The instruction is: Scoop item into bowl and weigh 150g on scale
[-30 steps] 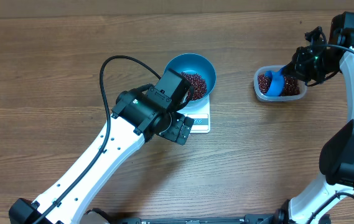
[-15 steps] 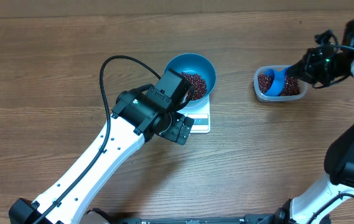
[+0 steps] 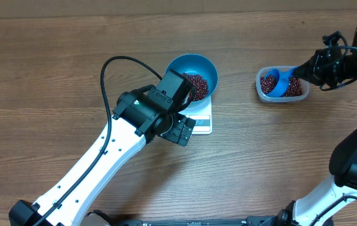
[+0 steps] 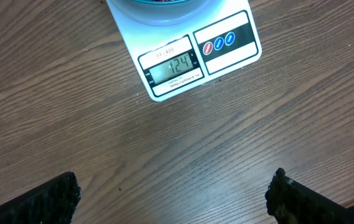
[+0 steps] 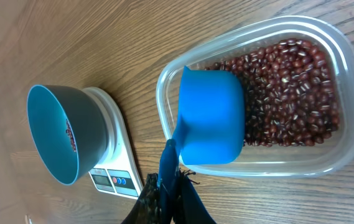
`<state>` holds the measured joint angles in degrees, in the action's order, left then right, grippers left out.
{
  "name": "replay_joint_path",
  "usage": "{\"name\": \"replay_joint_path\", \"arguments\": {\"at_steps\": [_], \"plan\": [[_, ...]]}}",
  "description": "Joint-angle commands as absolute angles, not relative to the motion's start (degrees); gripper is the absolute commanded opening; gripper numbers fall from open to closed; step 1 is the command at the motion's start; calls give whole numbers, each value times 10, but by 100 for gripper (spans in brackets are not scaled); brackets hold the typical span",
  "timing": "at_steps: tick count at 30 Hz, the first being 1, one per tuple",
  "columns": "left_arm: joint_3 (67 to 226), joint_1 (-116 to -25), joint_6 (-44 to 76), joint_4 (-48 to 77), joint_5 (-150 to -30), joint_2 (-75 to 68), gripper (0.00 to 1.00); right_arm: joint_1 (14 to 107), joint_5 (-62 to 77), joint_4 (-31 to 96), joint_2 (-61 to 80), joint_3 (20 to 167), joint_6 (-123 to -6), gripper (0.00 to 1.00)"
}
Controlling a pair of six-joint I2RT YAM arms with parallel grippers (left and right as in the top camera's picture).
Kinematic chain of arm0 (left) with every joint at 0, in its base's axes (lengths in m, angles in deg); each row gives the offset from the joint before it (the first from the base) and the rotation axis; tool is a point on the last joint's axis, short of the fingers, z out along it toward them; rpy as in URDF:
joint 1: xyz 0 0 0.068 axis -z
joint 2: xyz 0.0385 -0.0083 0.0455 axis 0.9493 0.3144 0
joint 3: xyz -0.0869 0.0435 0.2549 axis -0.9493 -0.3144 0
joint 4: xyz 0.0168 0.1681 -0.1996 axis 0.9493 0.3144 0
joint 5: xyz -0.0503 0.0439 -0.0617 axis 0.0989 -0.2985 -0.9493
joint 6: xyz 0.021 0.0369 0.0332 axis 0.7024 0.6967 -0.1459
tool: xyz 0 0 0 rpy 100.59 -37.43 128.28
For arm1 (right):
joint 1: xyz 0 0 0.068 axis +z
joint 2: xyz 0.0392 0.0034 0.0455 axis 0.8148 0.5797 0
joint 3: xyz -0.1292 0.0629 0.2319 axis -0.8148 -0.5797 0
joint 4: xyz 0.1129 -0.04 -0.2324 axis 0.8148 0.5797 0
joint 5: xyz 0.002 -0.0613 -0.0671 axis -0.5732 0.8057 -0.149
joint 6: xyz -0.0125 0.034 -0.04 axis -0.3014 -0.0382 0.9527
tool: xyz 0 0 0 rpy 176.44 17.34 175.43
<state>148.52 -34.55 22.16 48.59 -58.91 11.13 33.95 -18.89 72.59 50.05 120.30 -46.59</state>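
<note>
my right claw (image 5: 169,186) pinching the scoop (image 5: 213,118) inside the tub (image 5: 346,93) of beans (image 5: 288,93) right of the scale (image 4: 189,59), bowl (image 3: 184,63) on the scale, my left claw (image 4: 173,199) spread wide near the scale

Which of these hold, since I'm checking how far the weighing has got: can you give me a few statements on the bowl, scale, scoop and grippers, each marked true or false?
1. The round bright blue bowl sits on the small white square scale. True.
2. The scale's display reads 150. False: it reads 124.
3. The right gripper is shut on the handle of the small blue plastic scoop. True.
4. The scoop is over the bowl. False: it is in the clear plastic tub, among the dark red beans.
5. The left gripper grips the bowl. False: it is open and empty, over the wooden table beside the scale.
</note>
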Motion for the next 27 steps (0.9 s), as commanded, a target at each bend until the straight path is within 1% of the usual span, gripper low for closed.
{"name": "replay_joint_path", "arguments": {"at_steps": [1,15,27], "plan": [[1496,-345,218,485,-586,109,100,321,-215,727,492,1200,-459,4],[1496,-345,218,485,-586,109,100,270,-247,749,492,1199,-440,4],[1496,-345,218,485,-585,109,99,225,-392,779,492,1199,-383,4]]}}
